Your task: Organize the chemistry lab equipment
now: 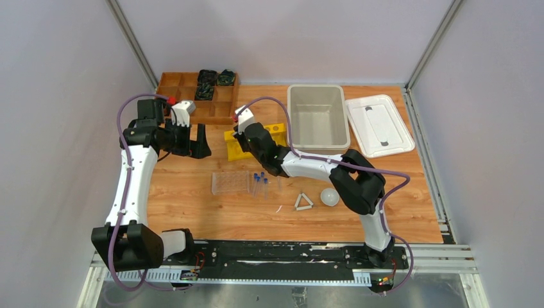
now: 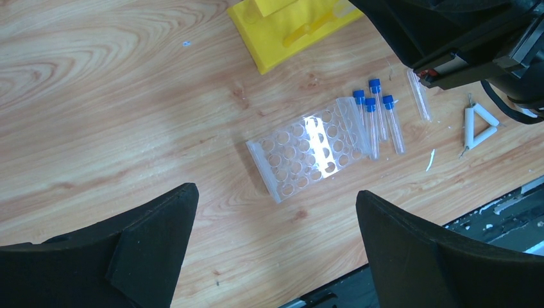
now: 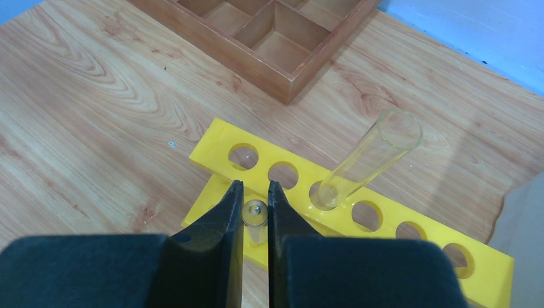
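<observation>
A: Where is the tube (image 3: 255, 214)?
B: Pinched in the right gripper (image 3: 255, 192), over the yellow rack (image 3: 410, 239). The left gripper (image 2: 276, 192) hangs spread above the surface (image 2: 96, 96).
A: How will it handle?
B: Light, slick and brittle, likely; a gentle mid-wall pinch suits it.

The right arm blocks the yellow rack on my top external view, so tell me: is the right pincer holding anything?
Observer: Yes, the right pincer is shut on a small clear tube, over the yellow rack.
Operator: Anything standing in that rack?
Observer: One uncapped tube leans in the third hole from the left, as the right wrist view shows it.
Operator: And the left pincer?
Observer: The left pincer is open and empty.
</observation>
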